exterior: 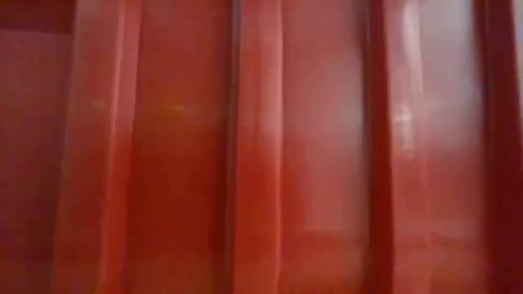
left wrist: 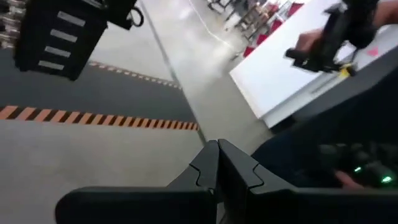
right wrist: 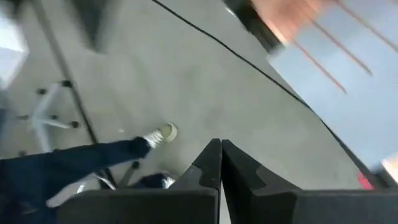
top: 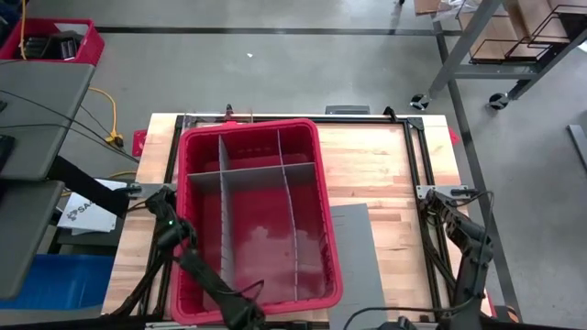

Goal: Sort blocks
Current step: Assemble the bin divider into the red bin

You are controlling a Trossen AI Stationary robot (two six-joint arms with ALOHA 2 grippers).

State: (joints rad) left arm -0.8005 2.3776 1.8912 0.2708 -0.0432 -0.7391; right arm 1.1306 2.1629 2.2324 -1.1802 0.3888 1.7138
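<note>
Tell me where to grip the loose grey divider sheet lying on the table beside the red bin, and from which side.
Take the grey divider sheet by its right long edge, coming in from the table's open right side. It lies flat on the wooden table, and its left edge sits close against the red bin, leaving little finger room there. The right gripper, shut and moving at the right, is probably the nearer one.

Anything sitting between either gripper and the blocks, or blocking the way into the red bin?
No blocks show in any view, so no path to them can be judged. The red bin is open-topped, split by grey dividers. The left gripper and right gripper are shut, moving above the table's left and right sides.
</note>
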